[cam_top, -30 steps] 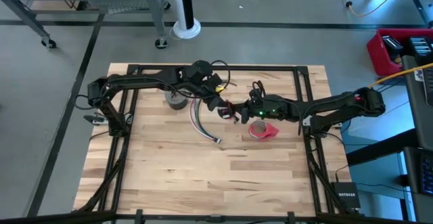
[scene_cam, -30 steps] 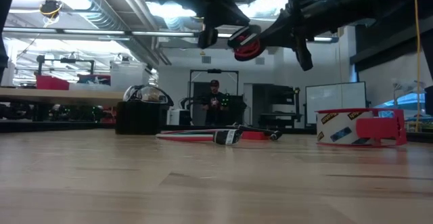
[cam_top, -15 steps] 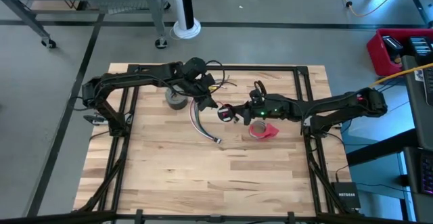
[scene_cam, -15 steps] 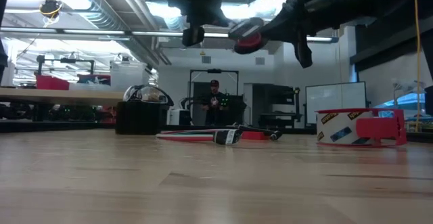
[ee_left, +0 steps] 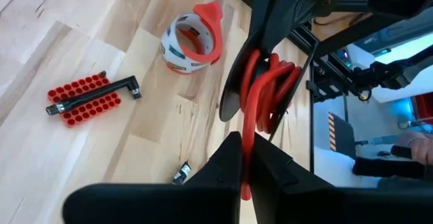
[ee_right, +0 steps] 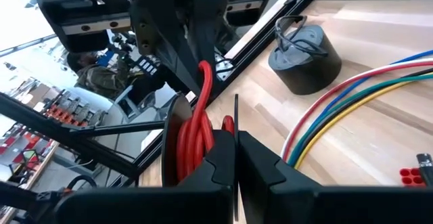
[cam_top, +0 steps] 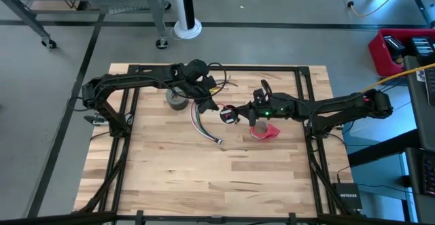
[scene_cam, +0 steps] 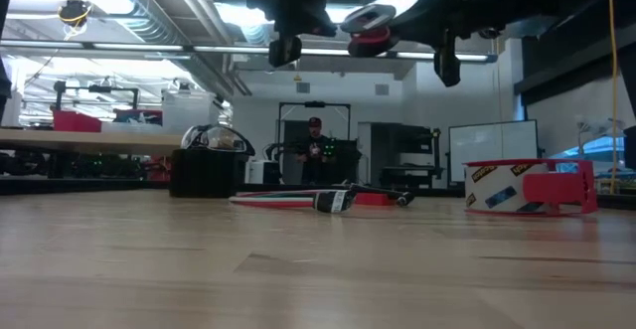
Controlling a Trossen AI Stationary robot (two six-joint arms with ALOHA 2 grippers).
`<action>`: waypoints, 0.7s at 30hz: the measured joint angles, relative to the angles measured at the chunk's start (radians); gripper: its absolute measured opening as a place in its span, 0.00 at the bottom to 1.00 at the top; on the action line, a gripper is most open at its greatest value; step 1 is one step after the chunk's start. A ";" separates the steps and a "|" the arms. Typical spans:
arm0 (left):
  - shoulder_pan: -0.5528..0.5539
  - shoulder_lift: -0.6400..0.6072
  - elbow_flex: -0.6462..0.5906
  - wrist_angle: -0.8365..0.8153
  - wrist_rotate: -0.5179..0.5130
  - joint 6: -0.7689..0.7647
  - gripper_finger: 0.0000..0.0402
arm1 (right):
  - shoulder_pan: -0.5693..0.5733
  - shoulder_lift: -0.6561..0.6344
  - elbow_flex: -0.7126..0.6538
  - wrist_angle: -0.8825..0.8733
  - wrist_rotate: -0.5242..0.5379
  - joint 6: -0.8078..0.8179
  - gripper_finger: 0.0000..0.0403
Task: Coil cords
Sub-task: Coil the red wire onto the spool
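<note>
The small black-and-red coil (cam_top: 228,114) hangs high over the table's middle, between my two grippers. My right gripper (cam_top: 236,113) is shut on it from the right. My left gripper (cam_top: 215,107) is shut on a red strand that leaves the coil. The long bundle of coloured wires (cam_top: 204,126) lies flat on the wood below, plug end toward the near side. The small grey cylinder (cam_top: 178,100) stands on the table at the far left of the bundle. My left gripper pinches one red strand (ee_left: 246,143) between its two fingers, close beside the coil (ee_left: 269,88). The fingers slant down from the table's left. The strand runs straight from them into the windings, clear of the table. My right gripper pinches a thin black edge of the coil (ee_right: 235,119) between its two fingers, beside the red windings (ee_right: 197,139). The fingers come nearly level from the table's right. The coil is lifted clear, far above the wood (scene_cam: 370,23).
A red tape roll (cam_top: 264,131) stands on the table under the right arm. A small red block with holes (ee_left: 82,102) lies beside the bundle's plug end. Black frame rails (cam_top: 300,89) border the tabletop. A person (scene_cam: 315,145) stands far behind the table.
The coil has risen with my right gripper and tipped flatter. My left gripper has drawn back a little toward the table's left, still shut on the red strand.
</note>
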 joint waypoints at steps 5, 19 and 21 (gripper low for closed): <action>0.000 0.000 0.000 -0.001 -0.003 0.002 0.06 | 0.000 0.000 0.000 0.001 -0.006 0.000 0.02; -0.013 0.000 0.000 -0.001 -0.013 0.053 0.15 | 0.000 -0.001 0.000 0.053 -0.032 -0.001 0.02; -0.013 0.000 0.000 -0.005 -0.013 0.056 0.14 | 0.000 -0.001 0.000 0.054 -0.032 -0.001 0.02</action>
